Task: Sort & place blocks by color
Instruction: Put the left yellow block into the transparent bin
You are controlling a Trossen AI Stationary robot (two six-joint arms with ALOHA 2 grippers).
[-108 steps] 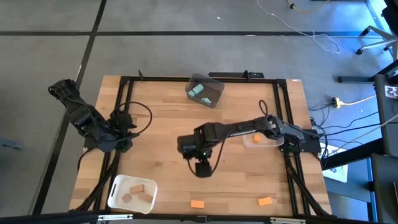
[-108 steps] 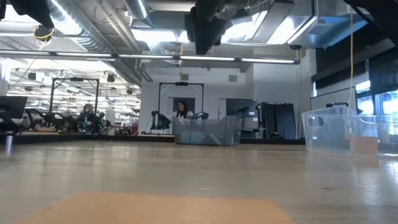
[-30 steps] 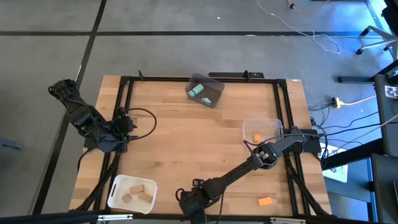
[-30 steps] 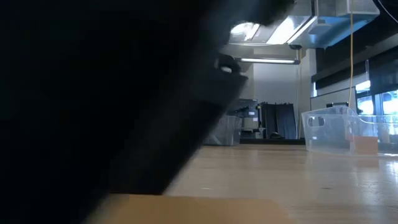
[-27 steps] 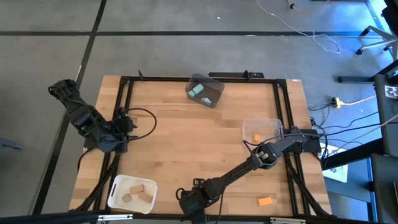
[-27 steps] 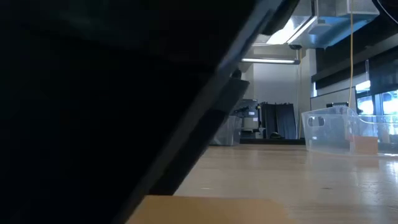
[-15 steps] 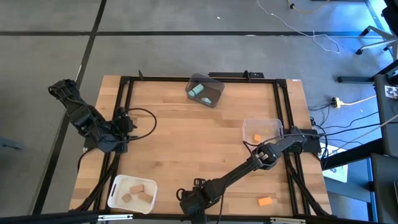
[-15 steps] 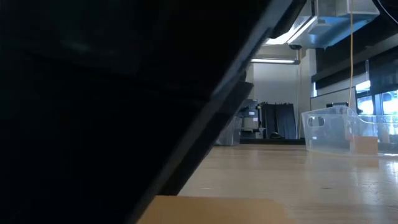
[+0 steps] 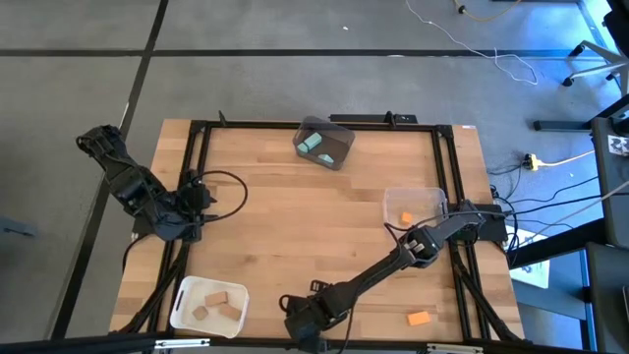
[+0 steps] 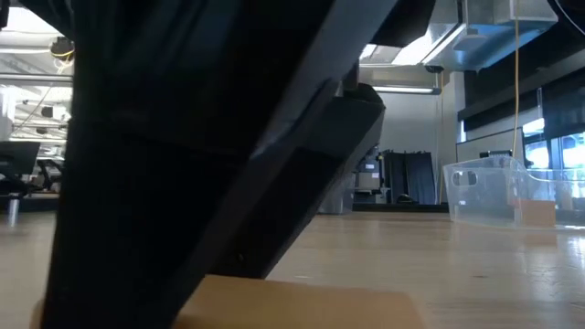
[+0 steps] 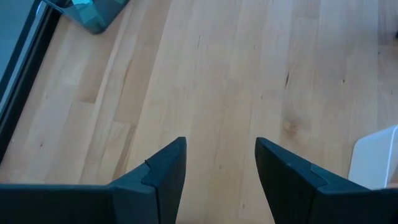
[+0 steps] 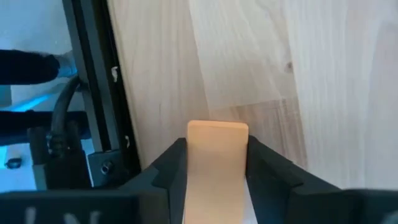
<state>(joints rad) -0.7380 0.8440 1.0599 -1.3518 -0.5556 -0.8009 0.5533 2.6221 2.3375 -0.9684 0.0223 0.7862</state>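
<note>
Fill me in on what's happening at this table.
The right gripper is down at the table's near edge, its fingers closed around an orange block. Another orange block lies loose nearby, and one sits in the clear bin. Teal blocks are in the dark grey bin, tan blocks in the white bin. The left gripper waits open at the left edge.

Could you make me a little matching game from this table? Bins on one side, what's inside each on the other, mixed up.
Bins:
1. white bin
2. dark grey bin
3. clear bin

Contents:
A. teal-green blocks
B. one orange block
C. pale tan wood blocks

Pairs: 1-C, 2-A, 3-B
</note>
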